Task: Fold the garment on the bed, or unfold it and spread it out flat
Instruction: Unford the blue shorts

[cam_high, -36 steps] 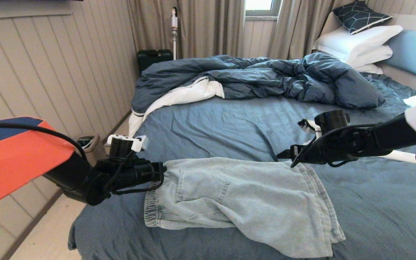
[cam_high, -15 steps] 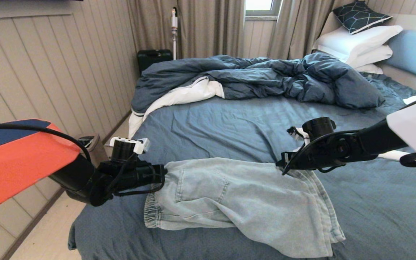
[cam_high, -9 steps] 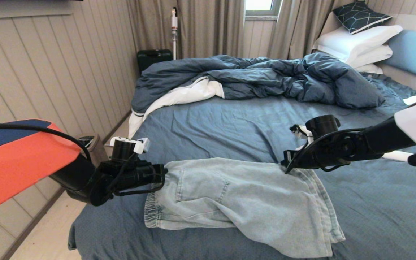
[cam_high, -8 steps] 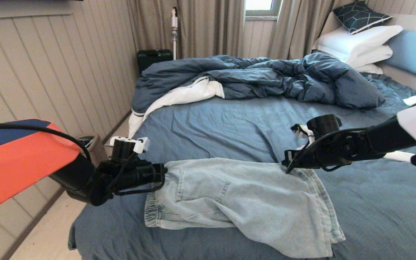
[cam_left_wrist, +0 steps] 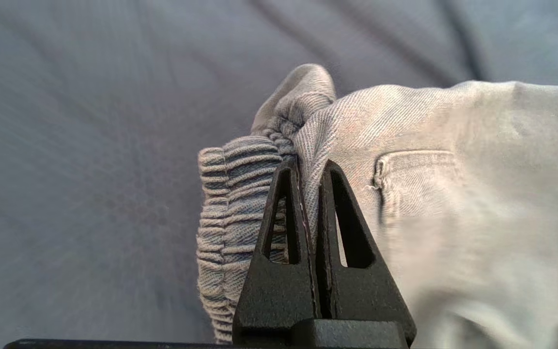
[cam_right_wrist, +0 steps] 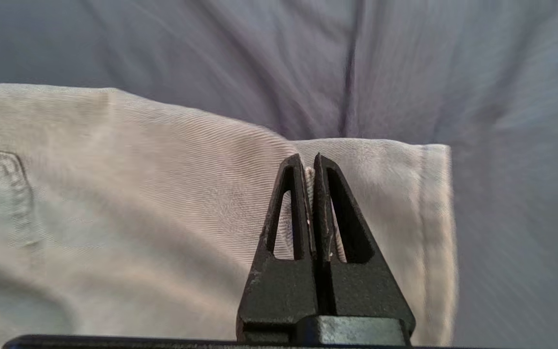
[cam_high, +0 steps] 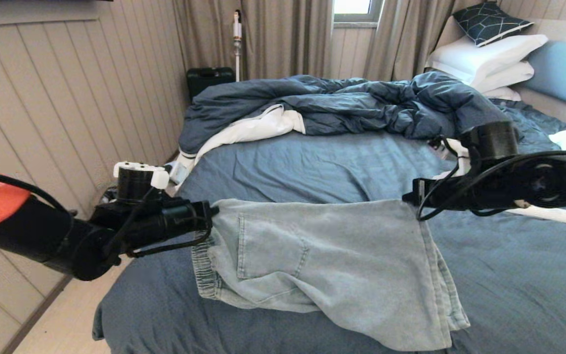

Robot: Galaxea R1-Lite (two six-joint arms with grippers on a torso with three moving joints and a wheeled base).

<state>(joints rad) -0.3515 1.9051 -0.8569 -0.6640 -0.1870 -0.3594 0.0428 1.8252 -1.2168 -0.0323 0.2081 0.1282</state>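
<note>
Denim shorts (cam_high: pixel 332 265) held at two corners above the bed (cam_high: pixel 312 167).

One pair of shorts: the left gripper (cam_high: pixel 212 216) is clenched on the gathered waistband corner, the right gripper (cam_high: pixel 413 199) clenched on the far hem corner, the far edge lifted taut between them while the near part lies on the sheet. One patch pocket shows; the drawstring is hidden. Both wrist views are blurred at the edges, though the fingertips appear fully closed on cloth. No readable labels. Behind: one rumpled duvet (cam_high: pixel 352 105), apparently three white pillows (cam_high: pixel 489 61), one patterned cushion (cam_high: pixel 492 22).
</note>
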